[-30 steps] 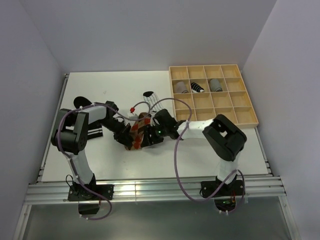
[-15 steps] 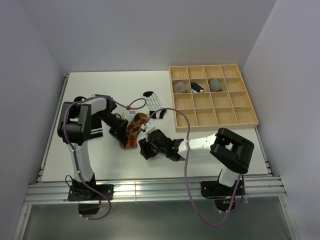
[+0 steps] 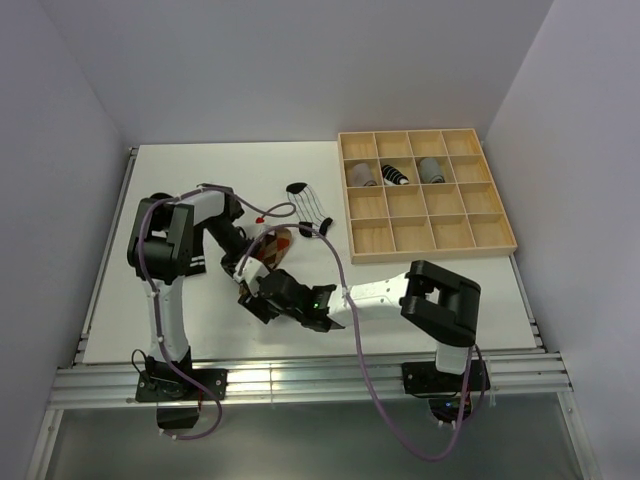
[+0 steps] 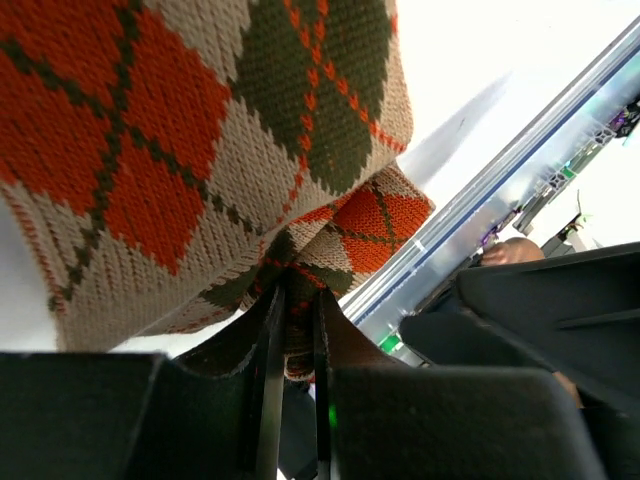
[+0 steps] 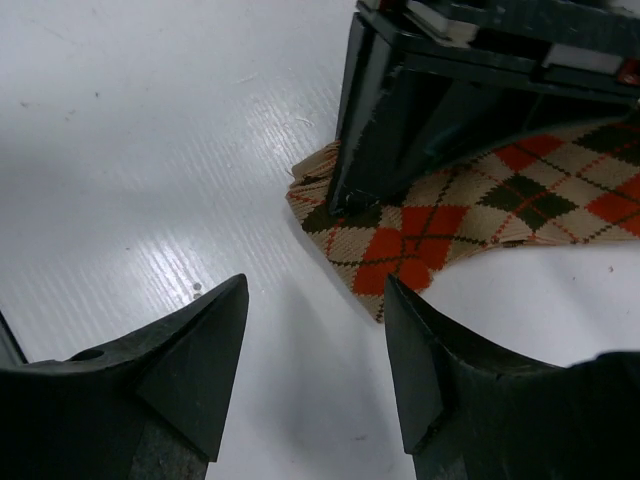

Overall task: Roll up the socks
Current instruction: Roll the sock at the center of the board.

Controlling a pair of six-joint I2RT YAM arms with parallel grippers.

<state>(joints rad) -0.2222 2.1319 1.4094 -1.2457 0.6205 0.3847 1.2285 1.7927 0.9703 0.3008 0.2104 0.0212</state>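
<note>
The left gripper (image 4: 295,300) is pinching one end of the argyle sock (image 3: 272,247), jaws almost shut on a fold, with the sock lying left of centre in the top view. The right gripper (image 5: 315,300) is hovering just beside that end, jaws wide and empty. It should be coming in low to catch both layers for a tight roll.
</note>
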